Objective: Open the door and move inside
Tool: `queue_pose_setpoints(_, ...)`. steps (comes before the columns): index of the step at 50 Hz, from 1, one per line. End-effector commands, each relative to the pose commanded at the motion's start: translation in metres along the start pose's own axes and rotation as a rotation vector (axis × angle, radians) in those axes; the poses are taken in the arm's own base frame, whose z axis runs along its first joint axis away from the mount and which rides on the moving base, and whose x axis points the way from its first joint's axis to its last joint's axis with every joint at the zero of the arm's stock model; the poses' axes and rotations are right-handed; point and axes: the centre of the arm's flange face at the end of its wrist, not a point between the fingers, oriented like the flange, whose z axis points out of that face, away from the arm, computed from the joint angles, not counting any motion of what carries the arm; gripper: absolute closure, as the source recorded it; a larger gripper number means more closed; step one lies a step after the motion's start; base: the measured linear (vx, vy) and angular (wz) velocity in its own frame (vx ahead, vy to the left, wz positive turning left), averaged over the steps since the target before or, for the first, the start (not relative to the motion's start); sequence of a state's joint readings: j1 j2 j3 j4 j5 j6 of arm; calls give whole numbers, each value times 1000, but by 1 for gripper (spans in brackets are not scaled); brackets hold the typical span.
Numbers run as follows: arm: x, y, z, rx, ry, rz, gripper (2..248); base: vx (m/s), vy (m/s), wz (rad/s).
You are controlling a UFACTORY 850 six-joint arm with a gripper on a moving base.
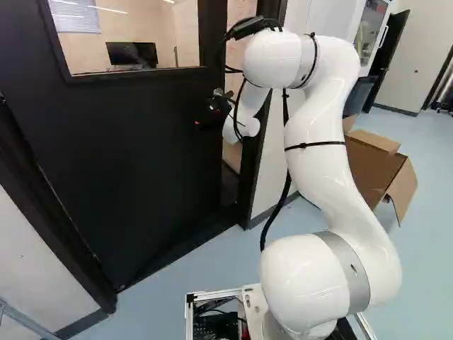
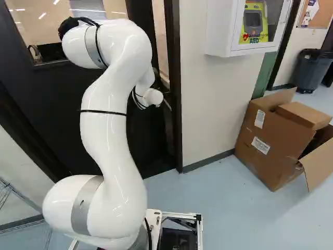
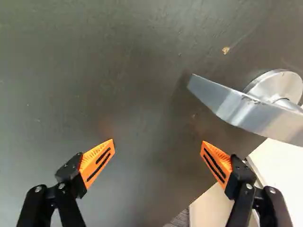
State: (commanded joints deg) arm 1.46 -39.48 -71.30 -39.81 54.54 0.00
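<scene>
Up at the black door (image 1: 134, 142), with the fingers (image 3: 218, 163) spread wide and nothing held between them. Now look for the lever handle (image 3: 236, 109): ahead of the fingers and off to the side, past the finger nearer the door's free edge, outside the grip altogether. And mind that long axis! Running aslant from the round plate (image 3: 277, 85) by the door's edge, free end pointing back towards the space ahead of the fingers, so more across the grip than square into it. To catch hold, judging from here, shift sideways towards that edge and roll the wrist. Seemingly ajar, though, with a narrow gap (image 1: 231, 152) showing beside the door frame (image 1: 245, 191), so perhaps only a push needed. Careful with a sideways sweep: could knock a fingertip against the lever.
</scene>
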Motion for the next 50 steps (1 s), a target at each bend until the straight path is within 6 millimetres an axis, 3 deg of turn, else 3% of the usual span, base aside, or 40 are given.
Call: queue_pose_setpoints(50, -8, 10, 83, 38, 82, -77, 3, 0, 0, 0)
